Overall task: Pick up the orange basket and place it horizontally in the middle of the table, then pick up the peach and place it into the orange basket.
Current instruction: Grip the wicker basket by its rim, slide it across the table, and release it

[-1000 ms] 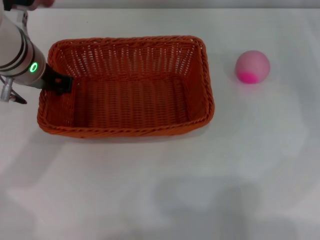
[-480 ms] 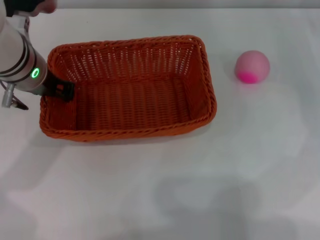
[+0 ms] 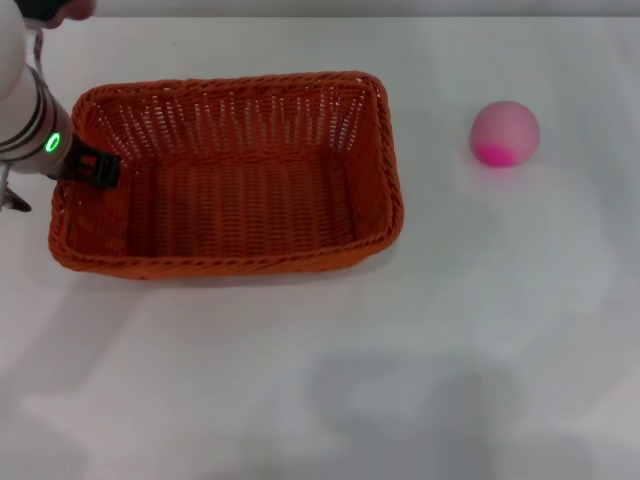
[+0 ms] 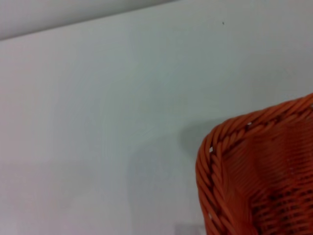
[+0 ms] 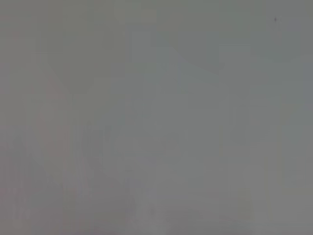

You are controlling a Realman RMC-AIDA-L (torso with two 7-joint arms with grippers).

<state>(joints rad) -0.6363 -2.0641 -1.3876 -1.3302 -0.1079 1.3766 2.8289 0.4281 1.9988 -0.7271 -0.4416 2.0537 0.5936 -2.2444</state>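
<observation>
- The orange basket (image 3: 228,170) (woven wicker, braided rim, openwork sloping sides) lies lengthwise on the white bench (image 3: 400,380), left of centre.
- The left gripper (image 3: 92,166) has its fingers closed on the basket's left rim.
- The peach (image 3: 505,132), pale pink with a magenta patch, sits well apart to the right.

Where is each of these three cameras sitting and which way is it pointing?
Head view: on the robot's head, looking forward and down at the table, the orange basket and the peach; the left arm and left tool reach the basket's left rim.
Left wrist view: on the left wrist, facing a basket corner and white table; no body shows.
Right wrist view: only blank grey.
Shared by head and left wrist: basket, table.
</observation>
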